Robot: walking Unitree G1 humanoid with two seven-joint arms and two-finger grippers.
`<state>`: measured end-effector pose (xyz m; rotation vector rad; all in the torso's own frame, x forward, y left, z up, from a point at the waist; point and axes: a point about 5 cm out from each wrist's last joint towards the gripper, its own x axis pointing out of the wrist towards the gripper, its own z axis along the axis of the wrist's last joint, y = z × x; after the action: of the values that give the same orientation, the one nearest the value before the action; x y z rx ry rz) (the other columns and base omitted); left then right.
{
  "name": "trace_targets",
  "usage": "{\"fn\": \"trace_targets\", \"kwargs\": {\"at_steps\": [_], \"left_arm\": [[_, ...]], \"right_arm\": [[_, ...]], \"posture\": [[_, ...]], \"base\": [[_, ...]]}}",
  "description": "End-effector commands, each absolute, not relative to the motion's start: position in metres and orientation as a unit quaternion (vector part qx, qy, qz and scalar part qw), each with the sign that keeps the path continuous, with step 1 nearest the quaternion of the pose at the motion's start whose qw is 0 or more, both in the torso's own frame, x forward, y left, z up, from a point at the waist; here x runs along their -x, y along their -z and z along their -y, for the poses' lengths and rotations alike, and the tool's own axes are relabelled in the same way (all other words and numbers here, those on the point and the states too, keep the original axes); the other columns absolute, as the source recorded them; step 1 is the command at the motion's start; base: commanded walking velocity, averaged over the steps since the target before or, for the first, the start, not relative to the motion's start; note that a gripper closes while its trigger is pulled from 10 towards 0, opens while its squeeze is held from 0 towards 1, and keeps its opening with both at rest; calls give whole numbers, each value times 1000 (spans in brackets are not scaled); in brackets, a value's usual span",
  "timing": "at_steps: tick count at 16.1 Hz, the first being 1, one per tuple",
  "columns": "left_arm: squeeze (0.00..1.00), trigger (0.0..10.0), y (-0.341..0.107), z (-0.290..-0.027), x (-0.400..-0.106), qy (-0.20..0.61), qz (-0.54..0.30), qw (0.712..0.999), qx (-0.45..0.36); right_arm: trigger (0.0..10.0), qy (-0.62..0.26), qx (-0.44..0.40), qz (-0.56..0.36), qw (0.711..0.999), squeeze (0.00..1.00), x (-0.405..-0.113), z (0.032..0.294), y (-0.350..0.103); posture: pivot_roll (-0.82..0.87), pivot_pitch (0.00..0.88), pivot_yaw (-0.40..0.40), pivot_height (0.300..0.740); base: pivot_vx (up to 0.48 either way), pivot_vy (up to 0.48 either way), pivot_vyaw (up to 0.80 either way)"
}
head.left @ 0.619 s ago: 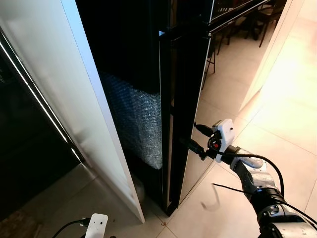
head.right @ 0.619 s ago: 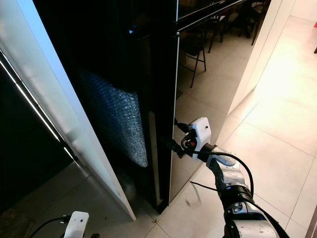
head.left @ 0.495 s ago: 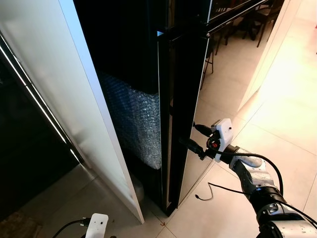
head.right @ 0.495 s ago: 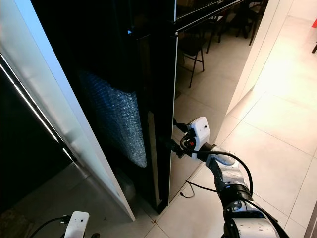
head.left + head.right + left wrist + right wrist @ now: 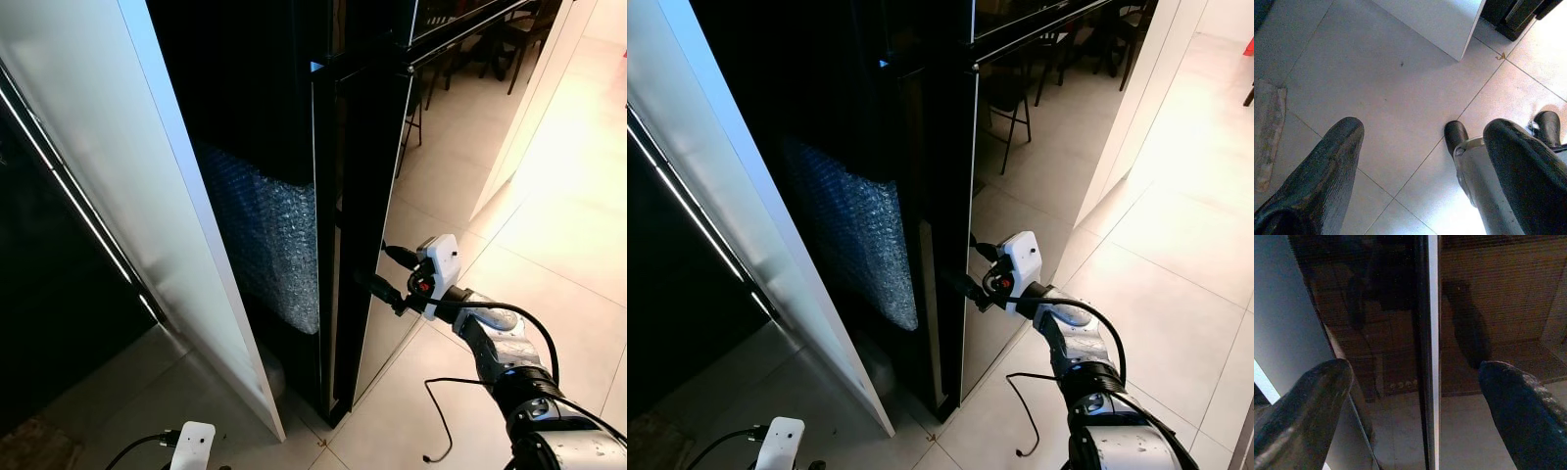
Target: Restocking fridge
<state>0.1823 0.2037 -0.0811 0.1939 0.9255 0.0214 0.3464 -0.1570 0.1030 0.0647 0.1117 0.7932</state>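
The fridge's tall black glossy door [image 5: 377, 186] stands ajar, its thin front edge [image 5: 323, 245] turned toward me. My right gripper [image 5: 389, 272] is open at about mid height of that door. In the right wrist view the door's pale edge strip [image 5: 1433, 357] runs between the two spread fingers [image 5: 1312, 401], with no contact visible. Behind the door, a sheet of bubble wrap [image 5: 265, 235] covers part of the dark interior. The left arm hangs idle low at my left, its gripper [image 5: 1425, 132] open above the floor tiles.
A tall white panel [image 5: 147, 176] rises on the left of the opening, with a dark glass front [image 5: 49, 274] beyond it. Pale floor tiles [image 5: 558, 225] spread to the right. A loose black cable [image 5: 439, 416] dangles from my right arm. Dark chairs [image 5: 509, 34] stand at the upper right.
The cable under my right arm has swung and now hangs lower over the tiles. The right gripper stays at the door edge, barely shifted.
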Motion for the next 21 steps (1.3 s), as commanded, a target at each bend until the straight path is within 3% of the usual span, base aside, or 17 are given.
{"fn": "trace_targets", "kwargs": {"at_steps": [1, 6, 8, 10, 16, 18, 19, 21], "left_arm": [[0, 10000, 84, -205, -176, -13, -460, 883, -97], [0, 10000, 84, -205, -176, -13, -460, 883, -97], [0, 10000, 89, -208, -163, -27, -472, 877, -86], [0, 10000, 89, -211, -161, -25, -474, 875, -90], [0, 10000, 86, -208, -172, -22, -464, 881, -93], [0, 10000, 86, -207, -173, -20, -465, 880, -92], [0, 10000, 86, -207, -172, -19, -466, 880, -93], [0, 10000, 86, -209, -172, -21, -467, 879, -94]], "right_arm": [[10000, -395, -25, -48, 917, 0, -351, 151, -110], [10000, -396, -25, -47, 917, 0, -351, 151, -109], [10000, -280, -81, -129, 948, 0, -287, 211, -36], [10000, -216, -107, -182, 953, 0, -266, 228, -10], [10000, -86, -97, -355, 926, 0, -213, 227, 51], [10000, 5, -111, -414, 904, 0, -192, 225, 69], [10000, 3, -78, -446, 892, 0, -181, 220, 77], [10000, 53, -102, -453, 884, 0, -174, 209, 84]], "posture": [[-23, 22, 12, 740], [-23, 22, 12, 740], [-23, 0, -12, 740], [-19, 0, -8, 740], [-10, 0, -1, 740], [-20, 7, 5, 740], [-11, 12, 5, 740], [0, 22, 12, 740]], "base": [[0, 0, 0], [0, 0, 0], [0, 0, 0], [0, 0, 0], [0, 0, 0], [0, 0, 0], [0, 0, 0], [0, 0, 0]]}}
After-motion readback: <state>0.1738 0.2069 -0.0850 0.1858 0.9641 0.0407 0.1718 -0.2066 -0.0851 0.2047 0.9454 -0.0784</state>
